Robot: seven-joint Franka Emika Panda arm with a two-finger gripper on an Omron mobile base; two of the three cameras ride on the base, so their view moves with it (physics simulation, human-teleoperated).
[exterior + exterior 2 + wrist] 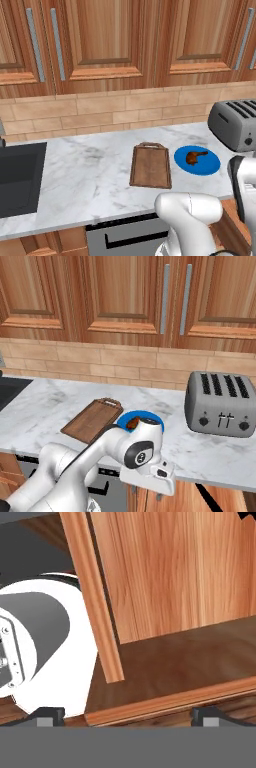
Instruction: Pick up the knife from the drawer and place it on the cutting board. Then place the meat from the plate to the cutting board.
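The gripper point(128, 716) hangs below the counter point(90, 170) edge, jaws spread wide with nothing between them, facing reddish-brown wood panels. On the counter, the cutting board point(150, 165) lies bare, just left of the blue plate point(197, 161). The meat point(195, 157) sits on the plate. A toaster point(221, 403) stands right of the plate.

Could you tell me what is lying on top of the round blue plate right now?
The round blue plate holds a small reddish-brown lump of meat. From the right base view, the robot's white arm covers much of the plate.
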